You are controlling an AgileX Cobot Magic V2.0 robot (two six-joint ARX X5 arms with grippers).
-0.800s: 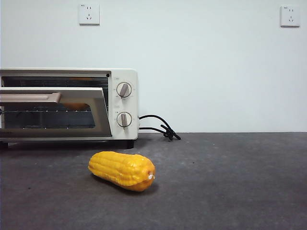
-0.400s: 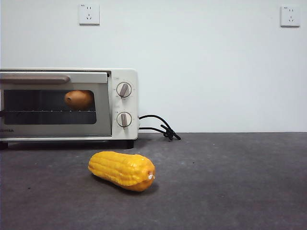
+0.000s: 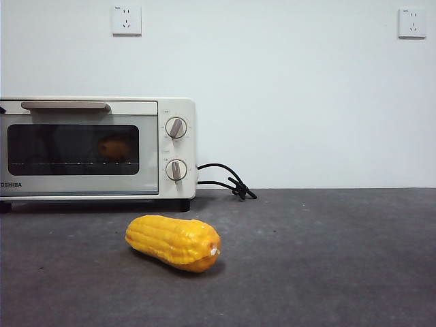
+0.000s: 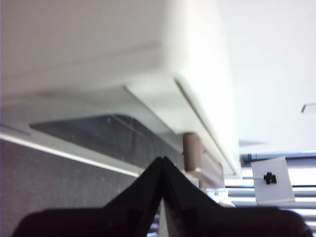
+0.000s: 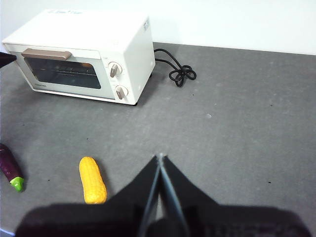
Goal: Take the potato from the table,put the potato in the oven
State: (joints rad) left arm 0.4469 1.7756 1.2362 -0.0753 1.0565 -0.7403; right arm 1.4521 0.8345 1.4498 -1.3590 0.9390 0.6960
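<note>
Potato (image 3: 114,148): inside the oven, seen dimly through the dark glass as an orange-brown oval on the wire rack, toward the knob side of the window; well away from the right fingers, and just partly visible through the window in the right wrist view

Oven (image 3: 176,112): cream-white box at the back of the worktop against the wall, door shut flush, beige bar handle (image 3: 65,105) across the top of the door, two round knobs (image 3: 176,127) stacked at the side, black cord (image 3: 228,180) looped on the worktop beside it

Worktop (image 3: 327,259): dark grey, mottled surface carrying the oven and the vegetables

Left fingers (image 4: 163,165): pressed together to a single point with nothing between them, close up against the oven's front, just beside the end post of the handle (image 4: 191,153); in the right wrist view a black tip (image 5: 7,59) shows at the handle end of the oven

Right fingers (image 5: 160,159): closed tip to tip, empty, held high above the worktop and well apart from the oven, which lies far ahead of them

Corn (image 3: 174,242): bright yellow cob lying on its side on the worktop in front of the oven, apart from it; in the right wrist view it lies near the right fingers, off to one side (image 5: 92,179)

Eggplant (image 5: 10,167): dark purple with a green stem end, on the worktop beyond the corn from the right fingers, seen only in the right wrist view
</note>
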